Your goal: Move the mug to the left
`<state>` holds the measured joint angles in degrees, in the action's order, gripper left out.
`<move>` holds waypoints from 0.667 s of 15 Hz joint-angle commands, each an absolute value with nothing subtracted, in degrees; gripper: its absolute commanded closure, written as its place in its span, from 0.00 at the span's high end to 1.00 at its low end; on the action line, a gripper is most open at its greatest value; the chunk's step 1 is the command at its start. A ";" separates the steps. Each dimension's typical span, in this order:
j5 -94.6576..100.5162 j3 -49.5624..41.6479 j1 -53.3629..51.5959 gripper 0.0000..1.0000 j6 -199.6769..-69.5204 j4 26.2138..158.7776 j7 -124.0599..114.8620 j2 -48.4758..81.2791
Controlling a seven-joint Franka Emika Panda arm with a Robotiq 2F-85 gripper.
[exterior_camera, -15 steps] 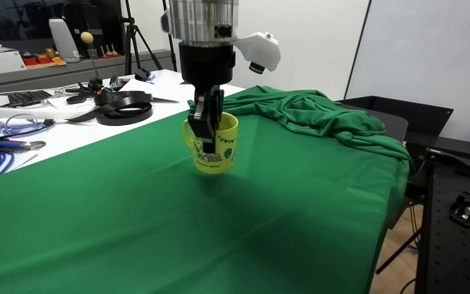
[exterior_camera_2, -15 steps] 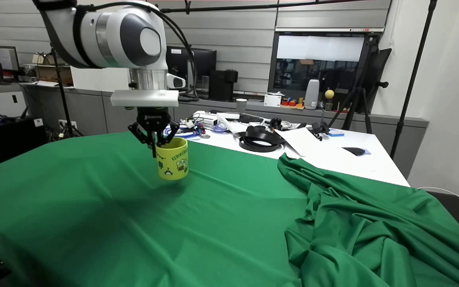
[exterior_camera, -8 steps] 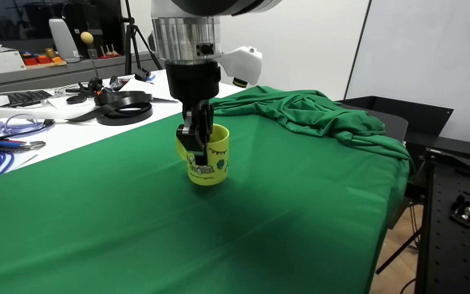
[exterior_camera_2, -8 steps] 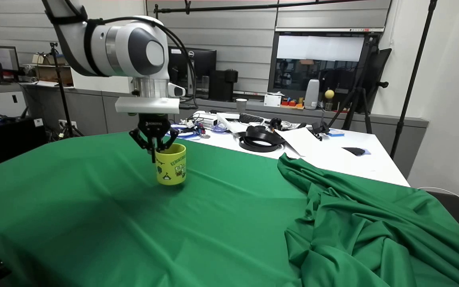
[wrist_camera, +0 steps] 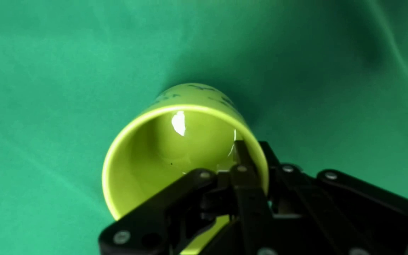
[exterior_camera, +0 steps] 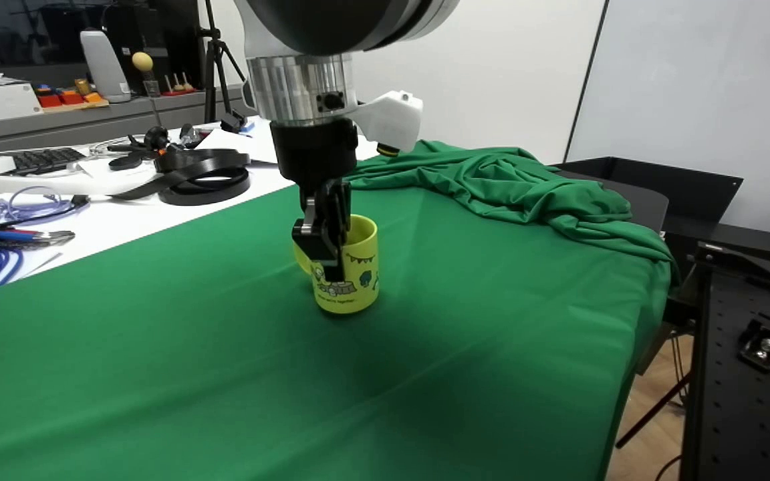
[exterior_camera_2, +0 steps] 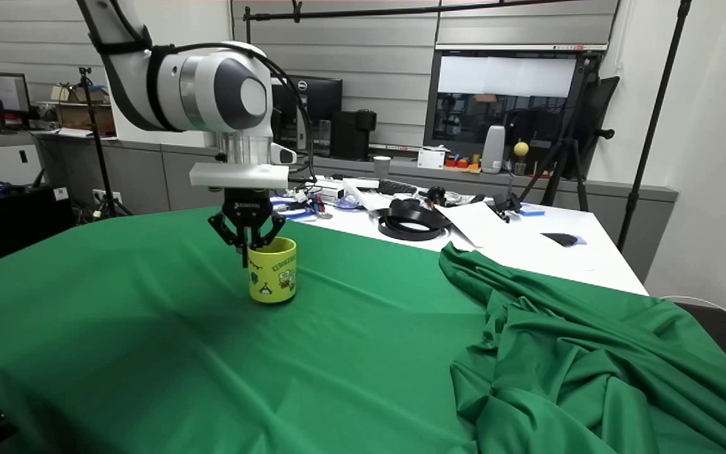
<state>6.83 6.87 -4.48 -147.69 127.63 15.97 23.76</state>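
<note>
Green cloth (exterior_camera: 178, 361) lay spread out, the mug (exterior_camera: 357, 292) upright on or barely above it. From the mug in an exterior view, bunched folds (exterior_camera: 498, 180) lay at two o'clock; a keyboard (exterior_camera: 45, 159) and black straps (exterior_camera: 191, 173) on white tabletop (exterior_camera: 264, 180) at ten.

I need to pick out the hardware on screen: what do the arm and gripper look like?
The arm is rounded and white, with a grey cap, black straps and looping black cables. A shiny silver cylinder joins it to the gripper, which is black and angular, with small pale lettering and silvery screws. A white bar sits crosswise just above the gripper.
</note>
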 commanded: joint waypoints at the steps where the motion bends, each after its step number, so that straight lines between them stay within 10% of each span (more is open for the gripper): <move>1: 8.79 5.81 -5.52 0.36 -145.26 125.12 13.67 24.37; 10: 11.87 5.09 -6.42 0.96 -143.73 126.59 12.09 20.67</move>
<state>10.15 6.07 -5.05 -146.30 125.83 15.08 23.52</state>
